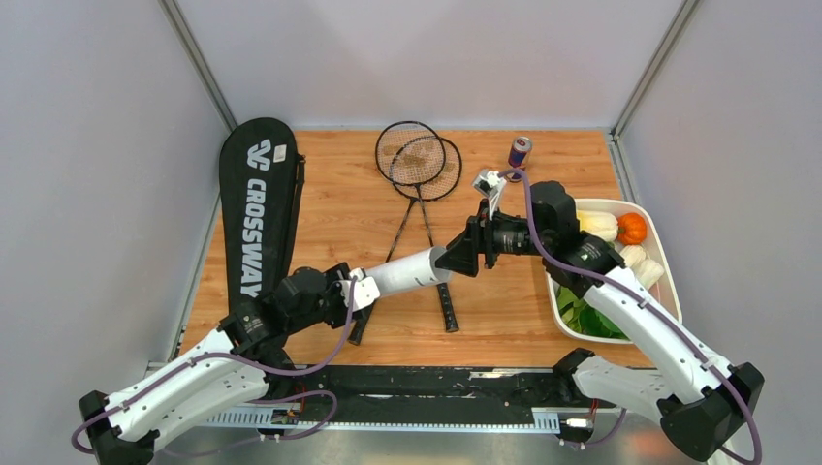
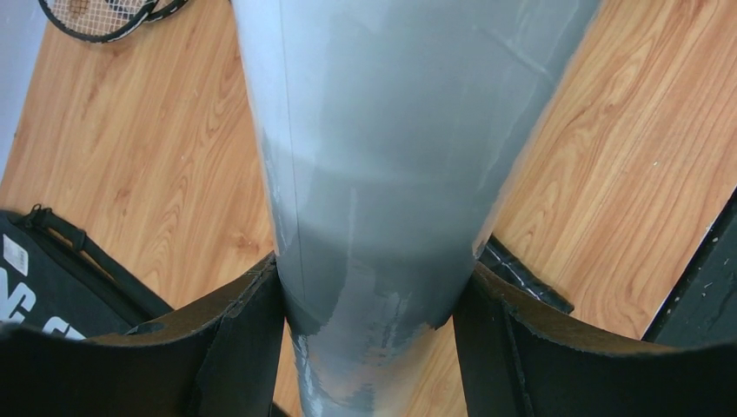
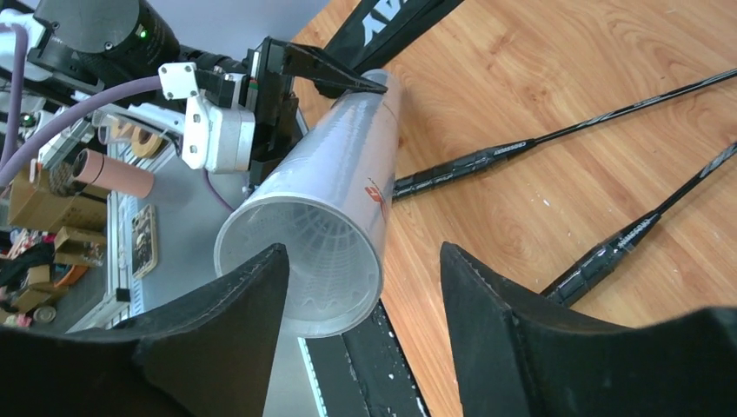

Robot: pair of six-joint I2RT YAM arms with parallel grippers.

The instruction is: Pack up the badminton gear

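Right now the left hand [image 1: 363, 288] is clamped around the white tube [image 1: 407, 273] close to its shut end, holding it off the bench [image 1: 339, 208] and tilted mouth-up above the racket handles. The right hand [image 1: 448, 263] sits at the tube's open mouth with its fingers [image 3: 217, 330] spread wide and nothing between them. A ribbed white shape shows deep inside the mouth, probably shuttlecock feathers, though this is not certain. The two rackets [image 1: 419, 160] lie crossed on the wood, and the long black bag [image 1: 257, 203] lies flat to the left of the tube, not touching it. The step in hand looks like work at the tube's mouth. To do it well, the left hand should hold the mouth no lower than the shut end, so nothing slides out. The tube wall looks thin, so the right hand should close gently and squarely across the rim, and the left should let go only once that grip is firm.
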